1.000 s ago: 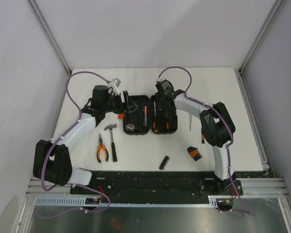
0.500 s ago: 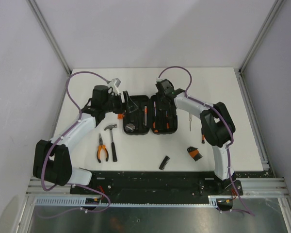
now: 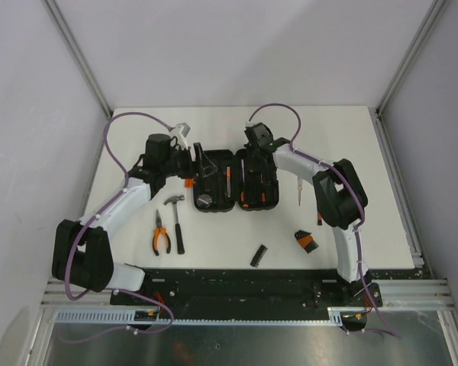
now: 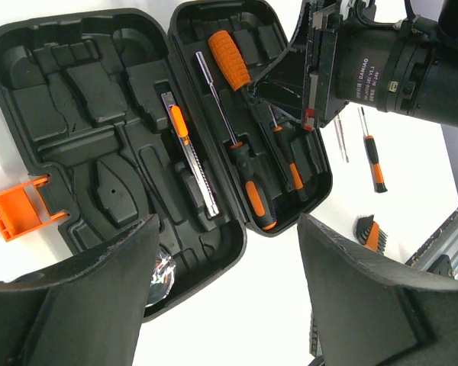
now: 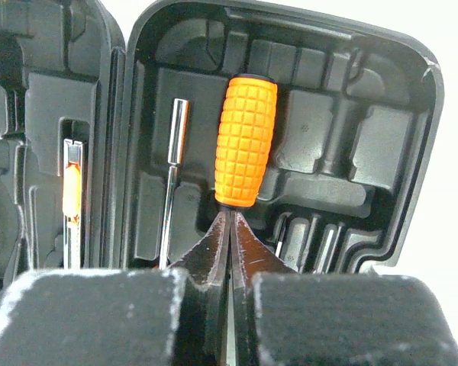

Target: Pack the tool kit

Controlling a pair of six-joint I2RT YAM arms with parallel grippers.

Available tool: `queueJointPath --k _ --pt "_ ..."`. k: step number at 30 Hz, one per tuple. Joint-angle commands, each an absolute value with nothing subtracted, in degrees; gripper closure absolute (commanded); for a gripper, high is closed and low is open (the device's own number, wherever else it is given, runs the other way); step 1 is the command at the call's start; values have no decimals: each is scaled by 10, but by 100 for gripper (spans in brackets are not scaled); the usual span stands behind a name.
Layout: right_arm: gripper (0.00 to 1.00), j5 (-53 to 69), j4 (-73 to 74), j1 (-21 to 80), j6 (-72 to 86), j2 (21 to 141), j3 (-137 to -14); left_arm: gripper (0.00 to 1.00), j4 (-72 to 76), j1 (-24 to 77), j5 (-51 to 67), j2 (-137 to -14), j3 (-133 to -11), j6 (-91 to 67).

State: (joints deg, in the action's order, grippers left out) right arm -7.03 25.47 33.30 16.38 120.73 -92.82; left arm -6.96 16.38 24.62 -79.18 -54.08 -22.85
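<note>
The black tool kit case (image 3: pixel 217 200) lies open flat at mid-table, its orange latch (image 4: pixel 19 212) at its left side. In its right half sit an orange grid-patterned handle (image 5: pixel 246 141) and two screwdrivers (image 4: pixel 252 187). A utility knife (image 4: pixel 189 156) lies by the hinge, and a shiny tape measure (image 4: pixel 156 278) sits in the left half. My right gripper (image 5: pixel 230 217) is shut, its tips touching the near end of the orange handle. My left gripper (image 4: pixel 229 305) hangs open over the case's edge, holding nothing.
On the white table (image 3: pixel 351 137) left of the case lie a hammer (image 3: pixel 175 217) and orange-handled pliers (image 3: pixel 161 232). A bit holder (image 3: pixel 259 255) and a hex key set (image 3: pixel 305 241) lie near the front edge. A small screwdriver (image 3: pixel 300 192) lies right of the case.
My right gripper has edged slightly toward the back over the case. The left arm has not moved.
</note>
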Motion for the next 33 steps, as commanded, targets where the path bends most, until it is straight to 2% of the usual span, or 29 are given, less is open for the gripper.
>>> queueJointPath --k 1,10,19,22,33 --pt "100 -53 294 334 174 1262 -922 22 -54 168 249 -790 -535 -212" --pt "99 -68 285 336 175 1279 -911 22 -55 169 242 -820 -502 -221" --pt "75 -87 262 334 174 1248 -961 24 -74 178 212 -860 -477 -251" --pt "71 -91 264 332 170 1245 -981 26 -86 180 198 -870 -478 -258" --pt "70 -84 300 325 177 1280 -1013 38 -110 187 186 -914 -488 -267"
